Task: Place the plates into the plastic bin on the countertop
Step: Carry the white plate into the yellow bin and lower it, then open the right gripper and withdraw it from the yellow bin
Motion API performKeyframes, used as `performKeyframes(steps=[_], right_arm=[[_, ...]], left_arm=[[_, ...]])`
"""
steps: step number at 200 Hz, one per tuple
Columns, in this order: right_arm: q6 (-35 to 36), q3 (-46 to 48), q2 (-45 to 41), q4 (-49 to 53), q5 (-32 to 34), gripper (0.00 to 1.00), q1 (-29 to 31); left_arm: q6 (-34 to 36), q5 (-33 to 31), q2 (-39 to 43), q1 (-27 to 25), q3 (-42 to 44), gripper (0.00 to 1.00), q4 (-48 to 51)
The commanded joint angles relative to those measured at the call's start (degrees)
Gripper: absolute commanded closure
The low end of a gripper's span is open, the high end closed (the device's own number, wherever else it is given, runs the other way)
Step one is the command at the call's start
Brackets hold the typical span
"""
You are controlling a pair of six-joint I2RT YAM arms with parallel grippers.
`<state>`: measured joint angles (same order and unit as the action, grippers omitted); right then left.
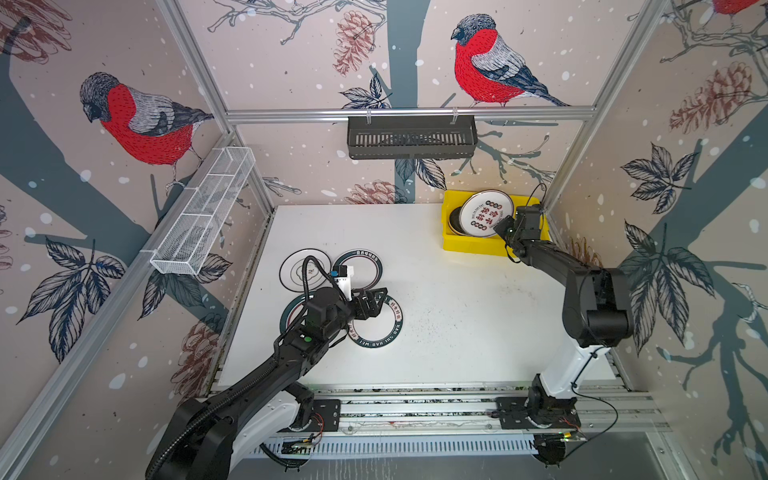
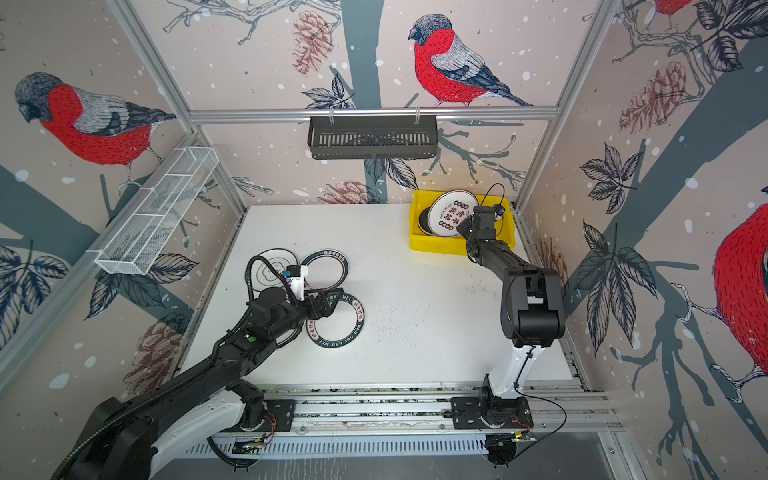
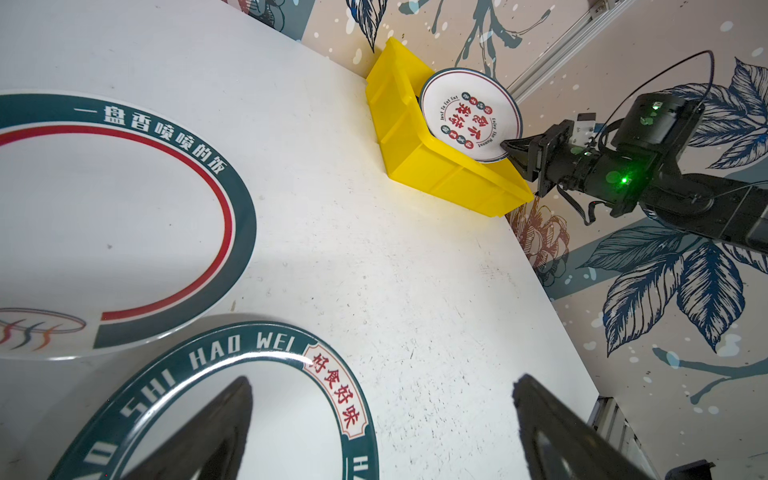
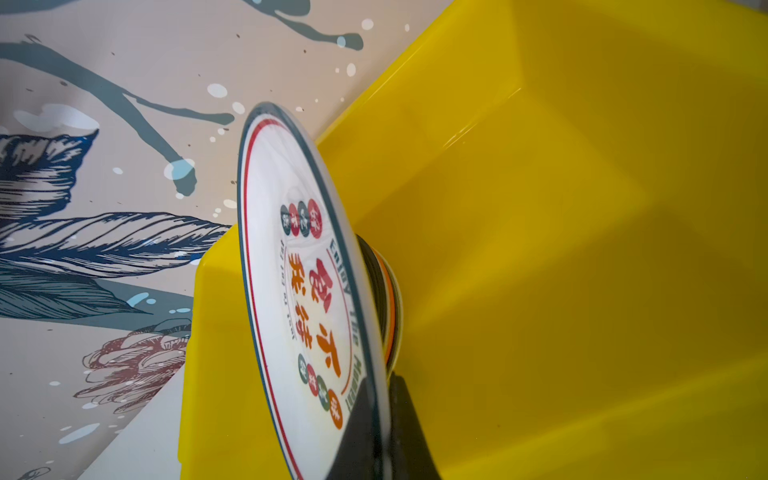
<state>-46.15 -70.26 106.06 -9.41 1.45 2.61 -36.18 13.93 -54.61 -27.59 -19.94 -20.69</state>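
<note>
A white plate with red characters hangs tilted on edge over the yellow plastic bin, with my right gripper shut on its rim. Behind it in the bin lies a stack of plates. My left gripper stands open just above a green-rimmed plate lettered HAO SHI HAO WEI, straddling its rim without touching. On the countertop beside it lie a green-and-red-ringed plate and a black-rimmed white plate. A third plate is mostly hidden under the left arm.
A black slotted basket hangs on the back rail. A white wire mesh tray is fixed along the left wall. Aluminium rails run along the front edge, carrying both arm bases.
</note>
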Motion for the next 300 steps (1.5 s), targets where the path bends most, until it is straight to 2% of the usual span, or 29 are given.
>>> performKeyframes(steps=[1, 29, 43, 52, 67, 82, 102, 151, 165, 190, 229, 270, 300], right_arm=[[1.7, -3.6, 2.6, 0.7, 0.5, 0.99, 0.7], [2.5, -7.5, 5.8, 2.5, 0.1, 0.99, 1.7], [3.4, -9.4, 7.1, 3.8, 0.0, 0.96, 2.4], [3.9, -10.6, 7.9, 4.8, 0.1, 0.89, 2.7], [4.9, -11.5, 8.4, 5.4, 0.0, 0.7, 2.8], [5.9, -11.5, 7.7, 5.5, 0.2, 0.62, 2.7], [7.3, -11.3, 5.8, 6.3, 1.2, 0.46, 2.9], [13.3, -9.2, -5.1, 8.8, 6.4, 0.24, 3.9], [14.1, -8.6, -8.9, 10.5, 6.2, 0.23, 4.1], [14.5, -3.6, -17.7, 11.4, 1.6, 0.22, 5.2], [13.8, 10.7, -31.2, 8.4, -12.9, 0.22, 7.0], [13.3, 23.3, -39.5, 9.5, -18.1, 0.22, 14.1], [5.7, 34.2, -40.4, -0.6, -21.8, 0.24, 21.7]], left_arm=[[-0.1, 0.6, -0.1, 0.1, -0.5, 0.03, -1.8], [0.1, 0.2, 0.1, 0.0, -0.8, 0.03, -1.0], [0.2, 0.0, 0.1, 0.0, -1.0, 0.03, -0.5], [0.2, -0.1, 0.1, 0.0, -1.0, 0.03, -0.3], [0.3, -0.2, 0.2, 0.0, -1.2, 0.03, 0.1], [0.6, -0.4, 0.3, 0.0, -1.5, 0.03, 0.9], [0.8, -1.0, 0.6, 0.0, -1.8, 0.03, 1.9], [0.6, -1.1, 0.8, 0.0, -1.9, 0.03, 1.7], [0.6, -0.7, 0.6, 0.0, -1.9, 0.03, 1.5], [1.3, -1.4, 0.6, 0.0, -2.6, 0.03, 3.3], [0.7, -3.5, 2.3, 0.1, -3.0, 0.03, 7.2], [2.6, -6.2, 3.3, 0.1, -5.9, 0.03, 17.8], [1.6, -7.8, 4.6, 0.2, -6.2, 0.03, 21.7]])
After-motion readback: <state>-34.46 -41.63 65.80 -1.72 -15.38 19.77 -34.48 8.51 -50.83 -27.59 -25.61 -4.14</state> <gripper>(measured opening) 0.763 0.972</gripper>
